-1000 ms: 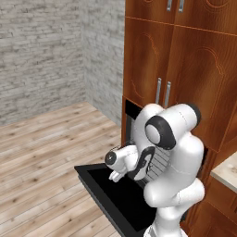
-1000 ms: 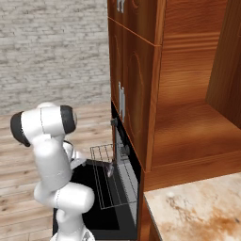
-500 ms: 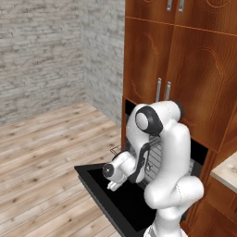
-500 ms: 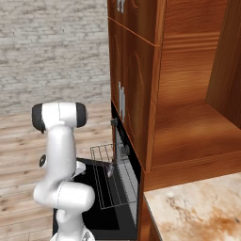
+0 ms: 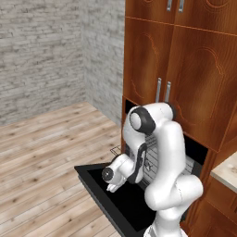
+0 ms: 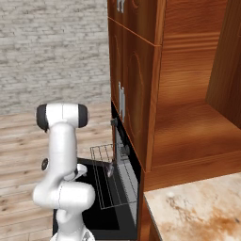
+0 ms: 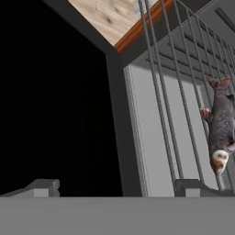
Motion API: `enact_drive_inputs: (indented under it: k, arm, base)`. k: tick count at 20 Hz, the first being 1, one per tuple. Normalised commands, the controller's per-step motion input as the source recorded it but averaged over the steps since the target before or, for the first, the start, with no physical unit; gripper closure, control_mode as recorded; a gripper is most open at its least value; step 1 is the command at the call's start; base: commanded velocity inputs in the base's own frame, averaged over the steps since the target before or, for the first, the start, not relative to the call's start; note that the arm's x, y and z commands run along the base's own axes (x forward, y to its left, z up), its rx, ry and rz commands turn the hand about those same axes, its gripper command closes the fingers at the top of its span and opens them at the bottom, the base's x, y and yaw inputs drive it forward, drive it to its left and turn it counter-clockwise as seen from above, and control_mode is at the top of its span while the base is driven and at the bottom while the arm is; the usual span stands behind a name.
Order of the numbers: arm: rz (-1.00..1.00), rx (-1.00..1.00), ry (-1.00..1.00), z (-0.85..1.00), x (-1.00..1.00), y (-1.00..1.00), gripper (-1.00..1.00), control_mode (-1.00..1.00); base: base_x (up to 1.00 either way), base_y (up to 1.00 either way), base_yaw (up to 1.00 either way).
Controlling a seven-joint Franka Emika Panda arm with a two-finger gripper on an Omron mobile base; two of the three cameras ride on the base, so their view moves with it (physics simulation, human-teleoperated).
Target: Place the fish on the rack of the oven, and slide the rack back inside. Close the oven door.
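The fish [image 7: 220, 131], grey with a reddish tail, lies on the wire rack [image 7: 179, 101] at the right of the hand view; from the right base camera the fish [image 6: 109, 169] rests on the rack [image 6: 110, 186], which is pulled out of the oven [image 6: 123, 155]. The black oven door [image 5: 104, 196] lies folded down flat. My gripper [image 5: 112, 185] hangs low over the door, in front of the rack and left of the fish. Its fingertips [image 7: 43, 186] stand wide apart with nothing between them, so it is open.
Reddish-brown cabinet doors with silver handles [image 5: 162, 90] rise above the oven. A speckled counter [image 6: 197, 212] sits at the lower right. Wooden floor [image 5: 41, 157] stretches to the left of the open door, with a brick wall [image 5: 37, 51] behind.
The arm has folded: its elbow swung left and the hand dropped lower toward the open door. The fish and rack have stayed put.
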Motion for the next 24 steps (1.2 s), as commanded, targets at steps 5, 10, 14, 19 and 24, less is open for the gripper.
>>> enact_drive_inputs:
  k: [5,10,14,19,24]
  arm:
    - [0.00,0.00,0.01,-0.45,0.28,0.00,-1.00,-1.00]
    - [0.00,0.00,0.01,-0.50,0.32,0.00,-1.00,-1.00]
    - [0.00,0.00,0.00,-0.36,0.33,-0.01,-1.00,-1.00]
    - [0.00,0.00,0.00,-0.27,0.31,-0.13,-1.00,-1.00]
    - [0.00,0.00,0.00,-0.18,0.29,-0.31,-1.00,-1.00]
  base:
    - [0.00,0.00,0.00]
    - [0.00,0.00,0.00]
    - [0.00,0.00,0.00]
    - [0.00,0.00,0.00]
    - [0.00,0.00,0.00]
